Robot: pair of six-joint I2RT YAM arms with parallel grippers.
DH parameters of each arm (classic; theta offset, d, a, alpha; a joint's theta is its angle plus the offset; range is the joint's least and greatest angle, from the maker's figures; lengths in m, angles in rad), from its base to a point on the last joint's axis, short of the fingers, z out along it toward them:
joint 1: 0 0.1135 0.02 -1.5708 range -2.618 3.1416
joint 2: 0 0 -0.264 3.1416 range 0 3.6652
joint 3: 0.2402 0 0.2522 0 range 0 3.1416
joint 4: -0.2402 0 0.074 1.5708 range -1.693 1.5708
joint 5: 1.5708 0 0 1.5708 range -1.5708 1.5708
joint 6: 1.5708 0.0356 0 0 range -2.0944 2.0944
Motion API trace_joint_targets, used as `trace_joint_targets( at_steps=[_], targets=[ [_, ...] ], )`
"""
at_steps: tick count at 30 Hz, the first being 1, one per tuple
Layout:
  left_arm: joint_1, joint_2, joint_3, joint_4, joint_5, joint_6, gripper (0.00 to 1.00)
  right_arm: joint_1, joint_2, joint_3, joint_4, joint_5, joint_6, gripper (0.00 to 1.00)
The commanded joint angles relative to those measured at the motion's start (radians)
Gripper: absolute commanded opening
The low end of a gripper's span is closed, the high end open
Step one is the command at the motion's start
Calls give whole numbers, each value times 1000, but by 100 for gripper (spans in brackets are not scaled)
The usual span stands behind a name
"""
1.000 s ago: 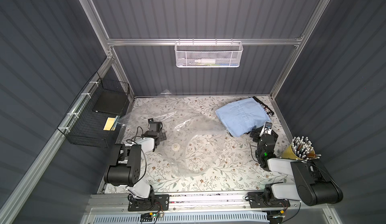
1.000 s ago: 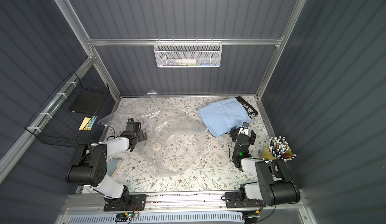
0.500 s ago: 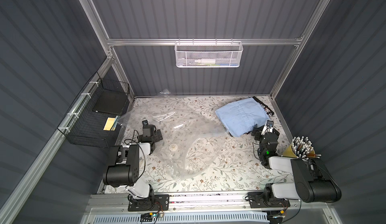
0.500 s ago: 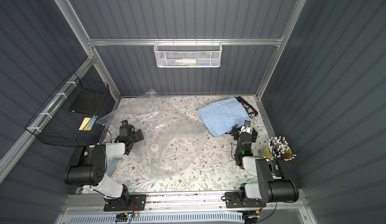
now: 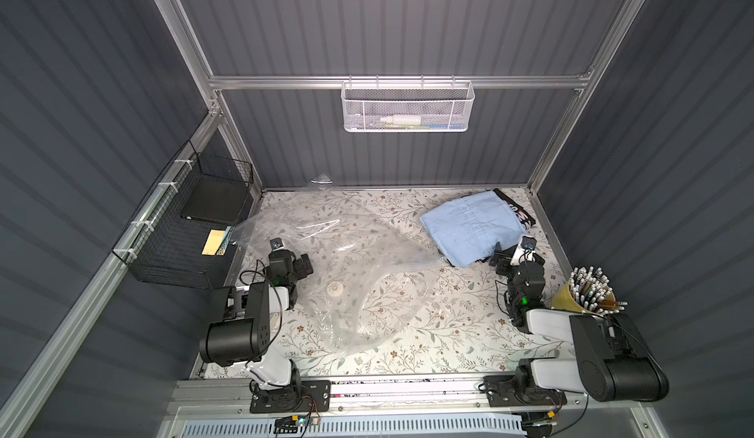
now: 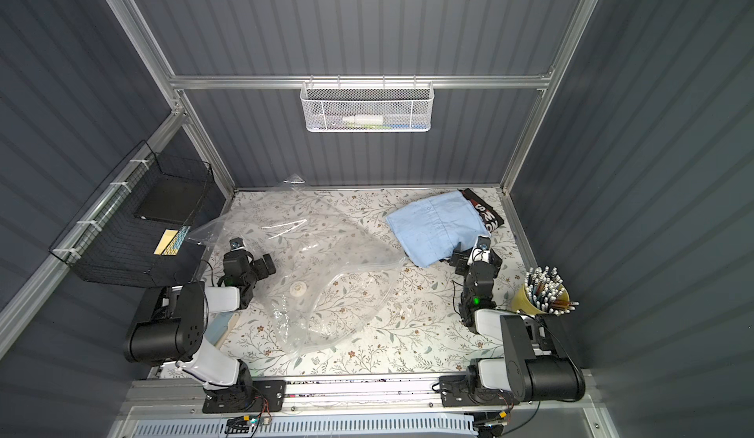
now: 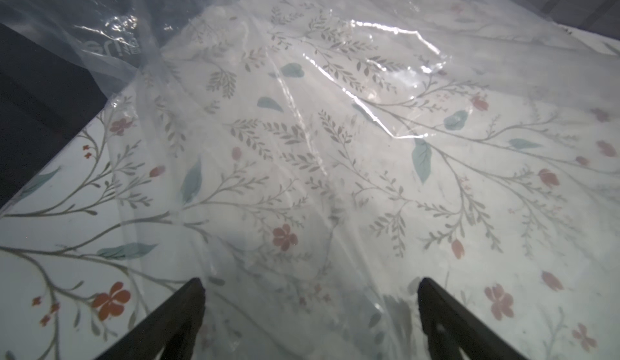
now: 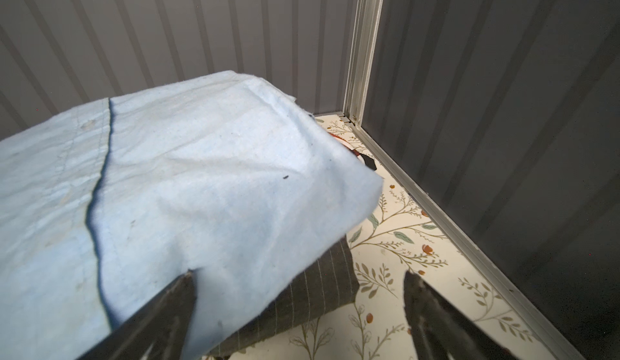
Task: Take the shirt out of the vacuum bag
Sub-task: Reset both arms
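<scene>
On counter [image 5: 449, 334], bare room at front, just right of centre. Vacuum bag [image 5: 347, 248] spread across left and centre; one corner reaches past left counter edge. Shirt [image 5: 469, 223] outside bag, far right corner, atop dark garment [image 8: 318, 291]. Left hand [image 7: 310, 284] released above bag. Right hand [image 8: 298, 277] released at shirt's near edge, grasping nothing.

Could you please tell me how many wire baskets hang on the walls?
2: a white mesh basket on the back wall, and a black wire basket on the left wall.
</scene>
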Motion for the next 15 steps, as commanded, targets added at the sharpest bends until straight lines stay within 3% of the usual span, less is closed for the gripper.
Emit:
trace_joint_targets(
  at_steps=[1,3,6,10,13,15],
  targets=[
    [8,8,-75,190,136,-18,99,-9,54,-44,168,-41,52,99],
    [8,29,-93,270,132,-32,100,-8,110,-81,277,-81,35,99],
    [7,51,-29,169,152,-20,99,-7,226,-93,469,-87,12,99],
    [-7,59,-25,175,161,18,99,-5,143,-16,179,-87,33,99],
    [-15,42,-62,228,168,19,99,-5,192,-48,329,-88,18,99],
    [-29,21,-111,300,166,31,99,-5,188,-50,326,-95,12,99]
  ],
)
